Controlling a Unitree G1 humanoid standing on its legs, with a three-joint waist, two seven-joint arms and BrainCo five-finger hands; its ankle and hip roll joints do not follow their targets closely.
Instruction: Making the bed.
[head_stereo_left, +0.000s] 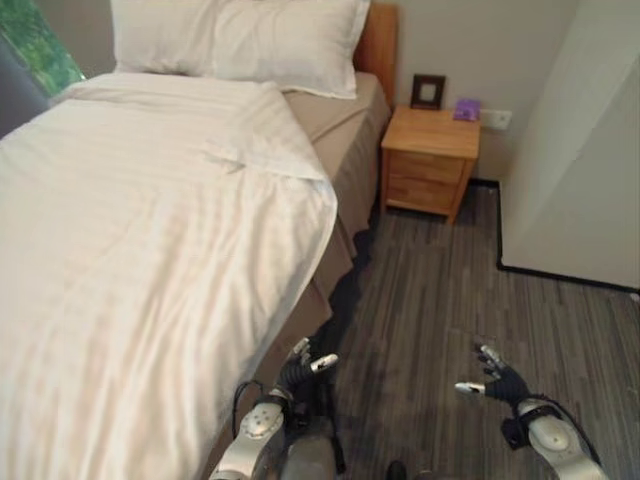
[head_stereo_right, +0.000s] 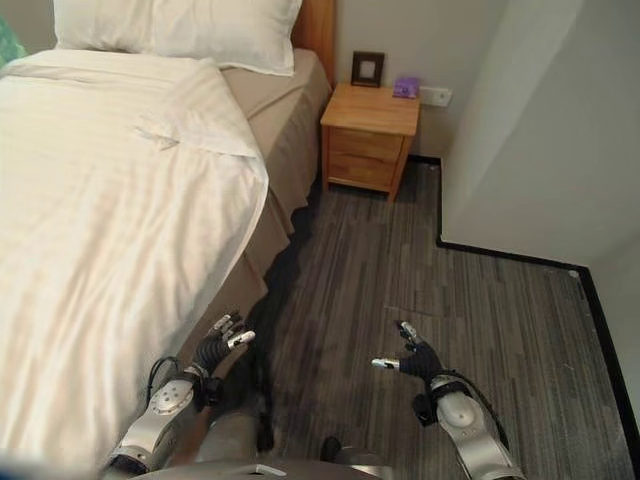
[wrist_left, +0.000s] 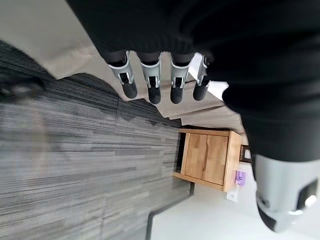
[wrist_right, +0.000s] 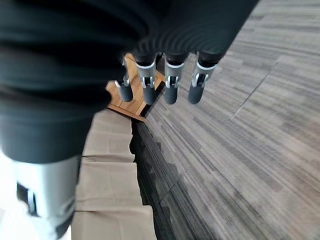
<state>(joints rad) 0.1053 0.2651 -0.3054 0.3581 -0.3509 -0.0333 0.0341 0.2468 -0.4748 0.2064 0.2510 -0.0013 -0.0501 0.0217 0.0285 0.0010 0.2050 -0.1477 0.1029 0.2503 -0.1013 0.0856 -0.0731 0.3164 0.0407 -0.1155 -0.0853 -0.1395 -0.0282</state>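
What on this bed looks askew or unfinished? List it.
The white striped duvet lies crooked: its top corner near the white pillows is folded back and rumpled, leaving the beige sheet bare on the side toward the wooden nightstand. Both robot hands hang open over the floor, holding nothing.

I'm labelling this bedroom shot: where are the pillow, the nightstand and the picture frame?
pillow (head_stereo_left: 250, 40), left eye view, middle of its front.
nightstand (head_stereo_left: 430, 135), left eye view, its top.
picture frame (head_stereo_left: 427, 91), left eye view, its centre.

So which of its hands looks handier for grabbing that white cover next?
Probably the left hand: it hangs open right beside the bed's side, just below the white cover's hanging edge. The right hand, also open and empty, hangs over the grey floor, farther from the bed.
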